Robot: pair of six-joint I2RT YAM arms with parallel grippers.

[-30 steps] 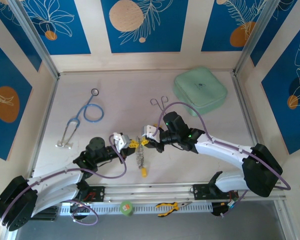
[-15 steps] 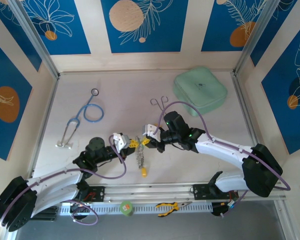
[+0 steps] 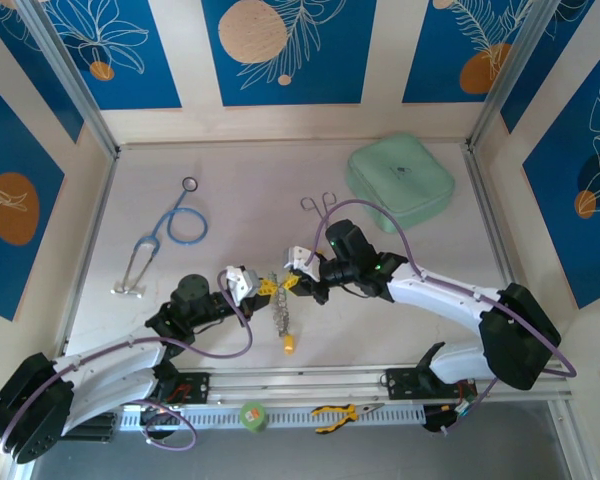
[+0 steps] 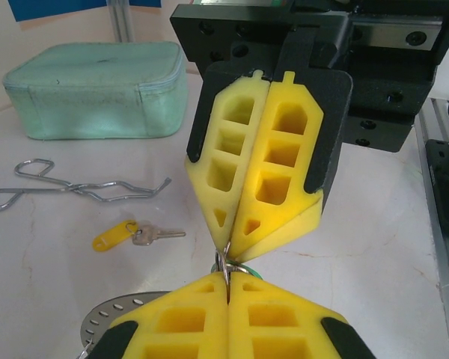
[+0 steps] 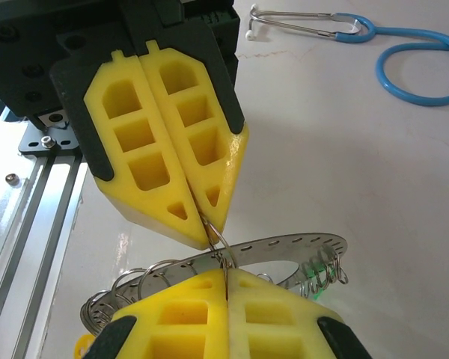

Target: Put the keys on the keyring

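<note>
The keyring [image 3: 279, 316], a silvery perforated ring fringed with small split rings, hangs between the two grippers over the table's near middle. My left gripper [image 3: 263, 287] and right gripper [image 3: 289, 283] meet tip to tip. In the left wrist view the left gripper [image 4: 229, 280] is shut on a small split ring, with a bit of green behind it. The right gripper [image 5: 226, 274] is shut on thin wire at the keyring's rim [image 5: 299, 245]. A yellow-headed key [image 3: 288, 345] lies on the table below, and its yellow head [image 4: 114, 234] shows from the left wrist.
A blue-tubed stethoscope [image 3: 175, 225] lies at the far left. Silver forceps [image 3: 320, 206] sit just behind the right arm. A pale green pouch [image 3: 400, 182] is at the back right. Yellow-handled pliers [image 3: 338, 412] rest on the front rail.
</note>
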